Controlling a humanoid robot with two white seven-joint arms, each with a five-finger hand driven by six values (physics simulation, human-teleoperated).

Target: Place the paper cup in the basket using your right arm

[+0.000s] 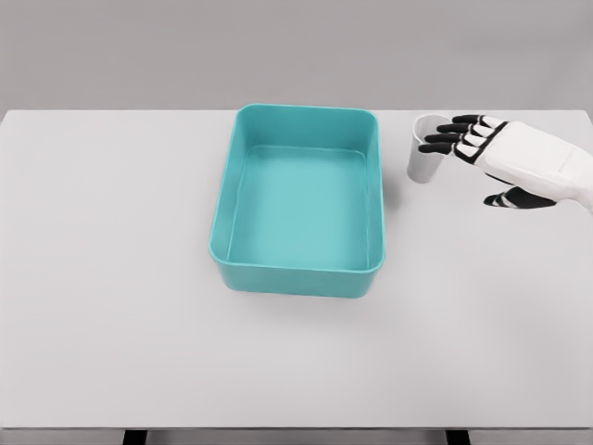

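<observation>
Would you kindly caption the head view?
Right hand reaches the upright paper cup beside the empty teal basket.

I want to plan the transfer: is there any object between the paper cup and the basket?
No object lies between them. The paper cup stands upright just right of the basket, with bare table between; only the basket's wall must be cleared.

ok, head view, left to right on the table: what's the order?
Teal basket → white paper cup → right hand, its fingertips at the cup's rim. The left arm isn't in view.
</observation>
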